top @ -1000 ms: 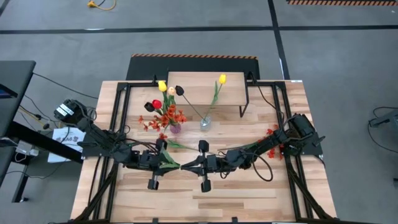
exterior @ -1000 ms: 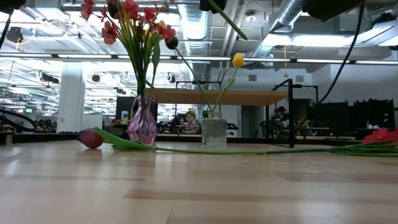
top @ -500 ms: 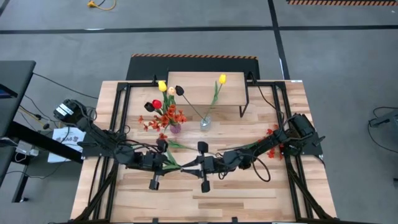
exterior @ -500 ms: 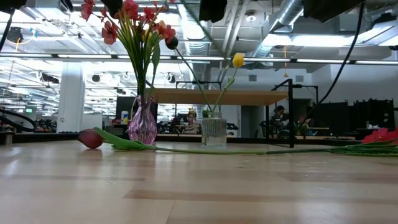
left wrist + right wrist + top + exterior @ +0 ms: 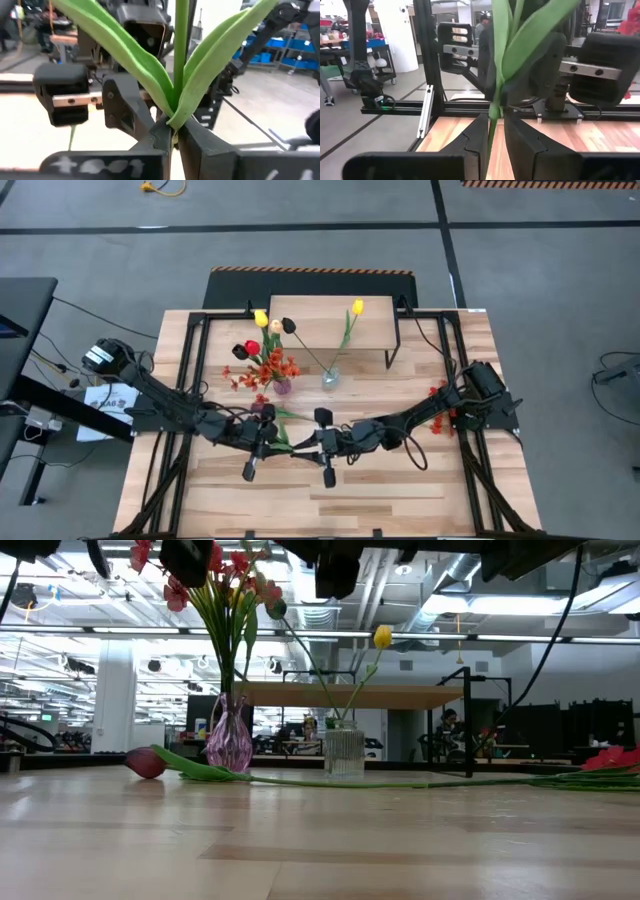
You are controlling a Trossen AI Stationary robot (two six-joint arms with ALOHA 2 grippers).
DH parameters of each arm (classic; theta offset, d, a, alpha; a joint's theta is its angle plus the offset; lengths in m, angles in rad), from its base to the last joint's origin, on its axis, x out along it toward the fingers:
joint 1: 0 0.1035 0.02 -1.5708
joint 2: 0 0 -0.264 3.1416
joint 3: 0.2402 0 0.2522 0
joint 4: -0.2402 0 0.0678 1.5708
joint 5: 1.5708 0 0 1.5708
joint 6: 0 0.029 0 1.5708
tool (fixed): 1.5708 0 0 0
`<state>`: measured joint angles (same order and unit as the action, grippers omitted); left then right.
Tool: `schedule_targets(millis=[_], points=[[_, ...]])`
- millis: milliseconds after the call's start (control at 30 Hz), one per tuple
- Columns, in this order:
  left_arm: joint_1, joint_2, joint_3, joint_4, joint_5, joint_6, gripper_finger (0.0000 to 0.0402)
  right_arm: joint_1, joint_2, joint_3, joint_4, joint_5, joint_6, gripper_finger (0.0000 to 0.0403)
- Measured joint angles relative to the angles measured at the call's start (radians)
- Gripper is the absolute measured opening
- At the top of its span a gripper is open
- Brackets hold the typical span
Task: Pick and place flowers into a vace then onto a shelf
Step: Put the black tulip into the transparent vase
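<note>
Tulip stem (image 5: 180,55) upright (left-gripped).

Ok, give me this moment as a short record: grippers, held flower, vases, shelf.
left gripper: shut on green tulip stem, above table centre
right gripper: facing it, fingers slightly parted around the same stem
purple vase: on table, holds mixed bouquet
clear glass vase: on table, holds yellow tulip and a dark one
shelf: behind the vases, neither vase on it
loose flowers: maroon tulip lying on table; red flowers by the right arm
</note>
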<state>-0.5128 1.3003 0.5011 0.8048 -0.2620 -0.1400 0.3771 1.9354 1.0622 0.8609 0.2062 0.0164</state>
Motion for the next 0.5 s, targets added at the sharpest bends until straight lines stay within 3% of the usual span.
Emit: schedule_targets(millis=[400, 500], points=[[0.024, 0.0, 0.0, -0.036, 0.042, -0.038, 0.0007, -0.006, 0.0, 0.0, -0.018, -0.001, 0.021, 0.0056], [0.024, 0.0, 0.0, -0.038, 0.037, -0.041, 0.0017, -0.011, 0.0, 0.0, -0.024, -0.005, 0.038, 0.0038]])
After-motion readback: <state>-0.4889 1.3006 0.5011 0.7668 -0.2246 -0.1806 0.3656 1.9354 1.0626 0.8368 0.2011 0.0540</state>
